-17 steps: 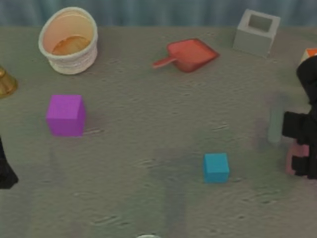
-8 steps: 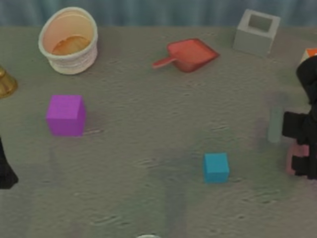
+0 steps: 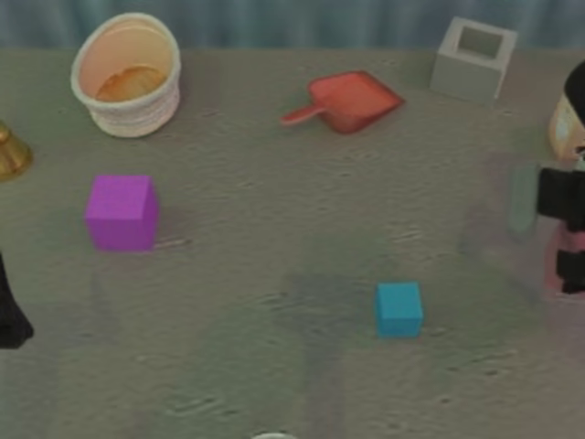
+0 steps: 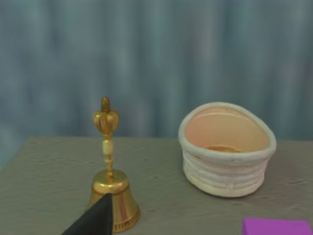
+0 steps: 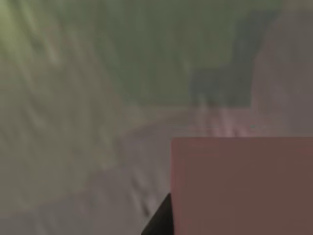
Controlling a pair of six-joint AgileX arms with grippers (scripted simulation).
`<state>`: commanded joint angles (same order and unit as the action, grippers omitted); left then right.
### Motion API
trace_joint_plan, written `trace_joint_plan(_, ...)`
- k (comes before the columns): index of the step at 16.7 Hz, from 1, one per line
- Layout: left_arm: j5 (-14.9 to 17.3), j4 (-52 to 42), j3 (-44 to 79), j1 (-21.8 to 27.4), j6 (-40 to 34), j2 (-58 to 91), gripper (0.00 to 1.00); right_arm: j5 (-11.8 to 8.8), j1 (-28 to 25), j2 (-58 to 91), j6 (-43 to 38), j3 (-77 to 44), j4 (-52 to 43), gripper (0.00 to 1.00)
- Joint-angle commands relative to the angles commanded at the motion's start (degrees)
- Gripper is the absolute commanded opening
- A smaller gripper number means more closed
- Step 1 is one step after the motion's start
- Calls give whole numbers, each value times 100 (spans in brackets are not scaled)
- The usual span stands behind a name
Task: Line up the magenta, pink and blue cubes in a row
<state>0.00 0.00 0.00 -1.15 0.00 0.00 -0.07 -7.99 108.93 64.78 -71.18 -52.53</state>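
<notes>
My right gripper is clamping the pink cube at the tabletop's right edge; magenta cube sitting left, blue cube toward the front edge; left arm parked at left edge.

Pink cube mostly hidden behind right gripper (both cut by frame edge).

Right gripper at the table's far right edge, fingers clamped on the pink cube, raised off the surface. Left arm parked at the left edge, only its dark tip showing.
</notes>
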Motion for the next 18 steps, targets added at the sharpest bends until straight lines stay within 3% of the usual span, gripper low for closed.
trace_joint_plan(8, 0, 0, 0, 0, 0, 0, 100, 0, -195, 42, -132, -284, -246, 0)
trace_joint_plan(11, 0, 0, 0, 0, 0, 0, 100, 4, -933, 429, -508, -944, -531, 0)
trace_joint_plan(15, 0, 0, 0, 0, 0, 0, 100, 12, -2490, 1057, -1219, -2072, -1016, 0)
trace_joint_plan(18, 0, 0, 0, 0, 0, 0, 100, 14, -3286, 1412, -1682, -2740, -1300, 0)
